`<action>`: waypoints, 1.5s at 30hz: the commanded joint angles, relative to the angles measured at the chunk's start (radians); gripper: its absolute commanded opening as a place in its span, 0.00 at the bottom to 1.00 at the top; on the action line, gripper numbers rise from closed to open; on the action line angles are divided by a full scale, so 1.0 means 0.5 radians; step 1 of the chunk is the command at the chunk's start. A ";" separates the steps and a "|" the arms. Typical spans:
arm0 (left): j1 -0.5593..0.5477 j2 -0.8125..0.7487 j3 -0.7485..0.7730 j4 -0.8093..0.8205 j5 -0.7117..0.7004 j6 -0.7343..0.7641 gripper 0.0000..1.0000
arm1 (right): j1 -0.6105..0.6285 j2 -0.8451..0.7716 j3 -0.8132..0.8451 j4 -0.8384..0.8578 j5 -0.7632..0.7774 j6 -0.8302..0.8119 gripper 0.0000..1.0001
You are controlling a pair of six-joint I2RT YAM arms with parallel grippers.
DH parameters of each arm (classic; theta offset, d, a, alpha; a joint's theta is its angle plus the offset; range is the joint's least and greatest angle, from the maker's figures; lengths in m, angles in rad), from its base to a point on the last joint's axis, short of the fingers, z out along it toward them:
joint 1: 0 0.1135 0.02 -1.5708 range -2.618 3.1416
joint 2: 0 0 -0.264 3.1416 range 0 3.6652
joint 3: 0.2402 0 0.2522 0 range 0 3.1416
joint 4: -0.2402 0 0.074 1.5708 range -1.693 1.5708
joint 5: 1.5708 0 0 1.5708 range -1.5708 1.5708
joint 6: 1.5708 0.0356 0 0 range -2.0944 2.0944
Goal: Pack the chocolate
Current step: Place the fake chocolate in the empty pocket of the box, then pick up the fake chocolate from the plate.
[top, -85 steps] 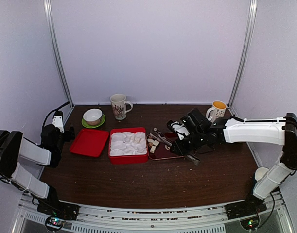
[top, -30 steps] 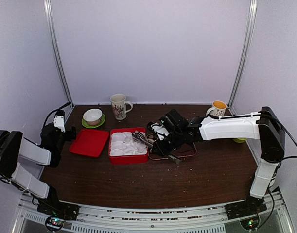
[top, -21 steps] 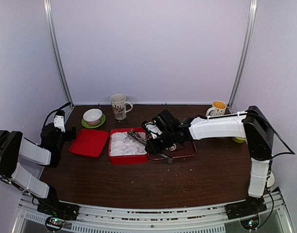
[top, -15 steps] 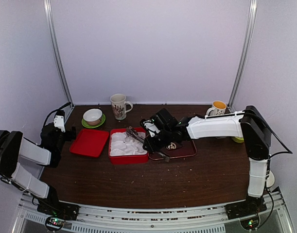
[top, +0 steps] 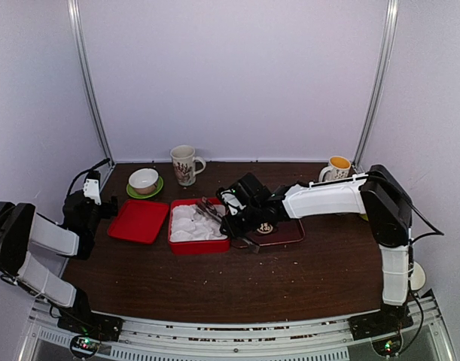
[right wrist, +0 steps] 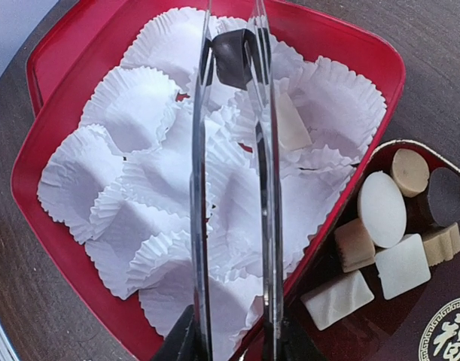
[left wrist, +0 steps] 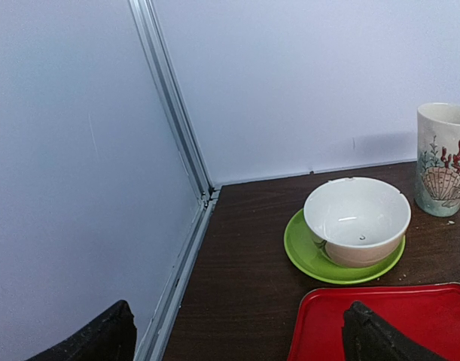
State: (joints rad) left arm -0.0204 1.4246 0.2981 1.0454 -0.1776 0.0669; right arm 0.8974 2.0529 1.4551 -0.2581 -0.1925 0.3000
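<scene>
Right gripper (right wrist: 233, 342) clamped on tongs (right wrist: 200, 188); tong tips pinch a dark chocolate piece (right wrist: 233, 56) above the red box's (right wrist: 350, 56) paper cups (right wrist: 132, 120); one cream piece (right wrist: 290, 124) sits in a cup; remaining pieces (right wrist: 382, 208) lie on the dark tray (right wrist: 380, 331); left gripper (left wrist: 237, 338) gapes wide.

Table (top: 214, 286): dark brown wood. Upon it stood, left to right, a red lid (top: 139, 220), a red box (top: 199, 245) just beside it, and a dark red tray (top: 290, 233) touching the box. Rear: green saucer (top: 130, 192), shell-patterned mug (top: 184, 165); far right rear, orange-lined mug (top: 336, 170).
</scene>
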 commanded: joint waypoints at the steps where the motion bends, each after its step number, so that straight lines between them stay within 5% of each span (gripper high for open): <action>1: 0.010 -0.002 -0.007 0.078 0.024 0.020 0.98 | 0.009 0.013 0.068 0.060 -0.004 0.014 0.32; 12: 0.010 -0.002 -0.009 0.079 0.024 0.019 0.98 | 0.007 -0.114 0.001 0.077 0.034 -0.024 0.35; 27: 0.012 -0.002 -0.007 0.075 0.026 0.016 0.98 | 0.004 -0.820 -0.546 -0.073 0.205 -0.272 0.34; 35: 0.011 -0.002 -0.006 0.072 0.025 0.016 0.98 | -0.016 -1.108 -0.954 0.093 0.285 -0.117 0.32; 45: 0.012 -0.002 -0.005 0.071 0.024 0.018 0.98 | -0.049 -1.250 -1.087 0.076 0.278 -0.004 0.30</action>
State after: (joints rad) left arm -0.0204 1.4246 0.2981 1.0454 -0.1757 0.0692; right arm 0.8803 1.4769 0.9230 -0.2508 -0.0841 0.2691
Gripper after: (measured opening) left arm 0.977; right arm 0.300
